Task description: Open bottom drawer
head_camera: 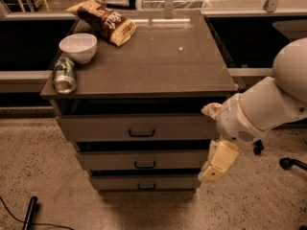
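Note:
The cabinet [144,71] has three grey-brown drawers, all closed. The bottom drawer [115,182] is the lowest and looks smallest, with a small black bar handle [146,186] at its centre. My gripper [217,164] hangs pointing down at the end of the white arm [261,111]. It is just off the cabinet's right front corner, level with the middle drawer [110,159] and a little above the bottom one. It is not touching any handle.
On the cabinet top stand a white bowl [78,47], a green can lying on its side [64,74] at the left edge, and a chip bag [103,19]. A black object [29,212] lies on the floor at left. Chair casters [288,163] sit at right.

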Robot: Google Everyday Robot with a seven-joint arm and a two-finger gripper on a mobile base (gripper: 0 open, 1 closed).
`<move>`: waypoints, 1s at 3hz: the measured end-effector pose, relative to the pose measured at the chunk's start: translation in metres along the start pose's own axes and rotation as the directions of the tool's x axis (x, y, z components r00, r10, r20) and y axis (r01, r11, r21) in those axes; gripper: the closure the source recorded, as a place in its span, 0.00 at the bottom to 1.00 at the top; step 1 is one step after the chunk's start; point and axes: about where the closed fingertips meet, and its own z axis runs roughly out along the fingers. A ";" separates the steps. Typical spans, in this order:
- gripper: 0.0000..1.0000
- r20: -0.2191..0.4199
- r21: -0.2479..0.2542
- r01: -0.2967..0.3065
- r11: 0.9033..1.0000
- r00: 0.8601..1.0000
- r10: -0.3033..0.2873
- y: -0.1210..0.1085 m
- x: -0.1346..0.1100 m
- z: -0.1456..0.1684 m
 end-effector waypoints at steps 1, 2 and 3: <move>0.00 0.159 -0.102 0.003 0.995 0.987 0.013 0.028 0.020 0.086; 0.00 0.302 -0.071 0.063 0.995 0.953 -0.039 0.022 0.043 0.154; 0.00 0.437 -0.011 0.080 0.997 0.897 -0.067 -0.002 0.051 0.158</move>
